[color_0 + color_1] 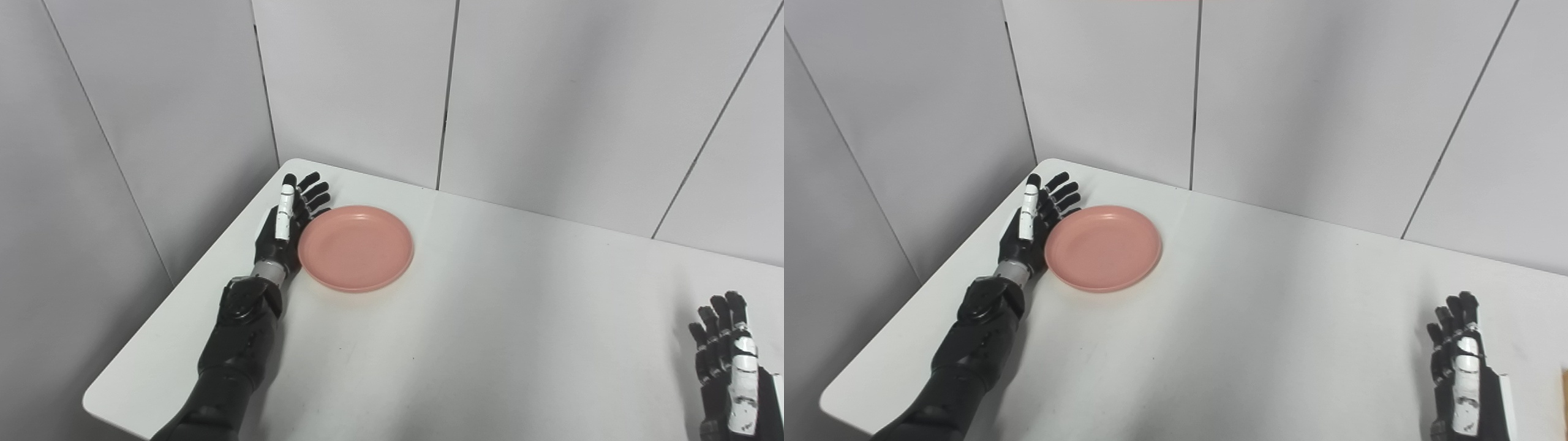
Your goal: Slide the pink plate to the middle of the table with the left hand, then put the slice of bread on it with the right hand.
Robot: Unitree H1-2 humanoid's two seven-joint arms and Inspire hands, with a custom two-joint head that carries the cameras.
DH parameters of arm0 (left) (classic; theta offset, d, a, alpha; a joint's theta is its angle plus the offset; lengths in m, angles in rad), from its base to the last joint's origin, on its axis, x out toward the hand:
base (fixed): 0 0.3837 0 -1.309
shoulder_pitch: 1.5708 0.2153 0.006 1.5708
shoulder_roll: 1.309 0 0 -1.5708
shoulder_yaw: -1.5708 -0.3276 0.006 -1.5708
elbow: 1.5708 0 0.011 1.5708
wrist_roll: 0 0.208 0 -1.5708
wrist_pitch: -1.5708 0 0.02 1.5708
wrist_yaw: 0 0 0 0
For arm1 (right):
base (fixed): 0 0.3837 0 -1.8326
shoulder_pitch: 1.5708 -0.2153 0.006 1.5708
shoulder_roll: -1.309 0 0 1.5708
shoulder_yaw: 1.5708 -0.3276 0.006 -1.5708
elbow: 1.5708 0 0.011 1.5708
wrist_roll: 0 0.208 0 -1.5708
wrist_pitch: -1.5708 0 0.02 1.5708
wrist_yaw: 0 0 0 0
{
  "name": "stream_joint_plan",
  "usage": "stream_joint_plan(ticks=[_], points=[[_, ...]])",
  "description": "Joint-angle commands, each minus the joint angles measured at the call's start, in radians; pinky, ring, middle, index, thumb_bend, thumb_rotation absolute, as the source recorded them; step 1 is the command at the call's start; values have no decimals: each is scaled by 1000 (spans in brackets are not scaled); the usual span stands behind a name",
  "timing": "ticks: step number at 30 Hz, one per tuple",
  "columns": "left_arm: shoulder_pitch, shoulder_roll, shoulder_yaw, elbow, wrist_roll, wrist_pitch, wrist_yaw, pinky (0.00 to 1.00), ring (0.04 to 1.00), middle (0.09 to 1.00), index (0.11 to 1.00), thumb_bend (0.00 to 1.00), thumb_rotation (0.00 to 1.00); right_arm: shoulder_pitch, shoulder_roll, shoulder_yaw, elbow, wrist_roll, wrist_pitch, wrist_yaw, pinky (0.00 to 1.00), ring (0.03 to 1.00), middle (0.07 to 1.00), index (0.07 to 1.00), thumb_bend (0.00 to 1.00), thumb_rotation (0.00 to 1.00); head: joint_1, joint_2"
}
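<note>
- My left hand [288,220] lies low over the bench [490,331], stretched out toward the far left corner, fingers straight and spread apart, holding nothing.
- The pink plate [356,247] sits flat on the bench just to the right of my left hand; the palm edge and fingers run along the plate's left rim, touching or all but touching, can't tell which.
- My left fingertips [309,187] reach past the plate's far-left edge and point at the back wall [355,79].
- The plate is empty, right side up, with a raised rim all round.
- The plate is on the left part of the bench, near the far left corner, not at the middle.
- My left forearm [236,343] comes in from the bottom left and lies close above the bench, nearer to me than the plate.
- My right hand [1461,355] is at the bottom right, well apart from the plate, fingers up and a little spread, released, nothing in it.
- My right hand is partly cut off by the bottom edge of the frame; only the fingers and the back of the hand show.
- In the right eye view a thin tan sliver [1565,392] shows at the frame edge just to the right of my right hand; too little of it to tell what it is.
- Grey panelled walls stand behind the bench and to the left of my left hand.
</note>
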Motion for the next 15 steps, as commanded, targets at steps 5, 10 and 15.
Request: stream_joint_plan(ticks=[5,10,15], points=[[-4,-37,-24,-78,12,27,9,759,827,823,807,759,1000,-12,-1,-4,-13,3,-36,4,1000,992,990,1000,514,912,0,-2],[7,-65,-39,-121,15,51,14,767,835,827,809,770,988,-14,3,-3,-14,1,-33,0,1000,995,990,1000,494,920,-5,-3],[22,-94,-63,-147,35,58,22,792,847,830,828,794,983,-17,4,-3,-11,-1,-37,-1,1000,996,994,1000,503,921,-15,1]])
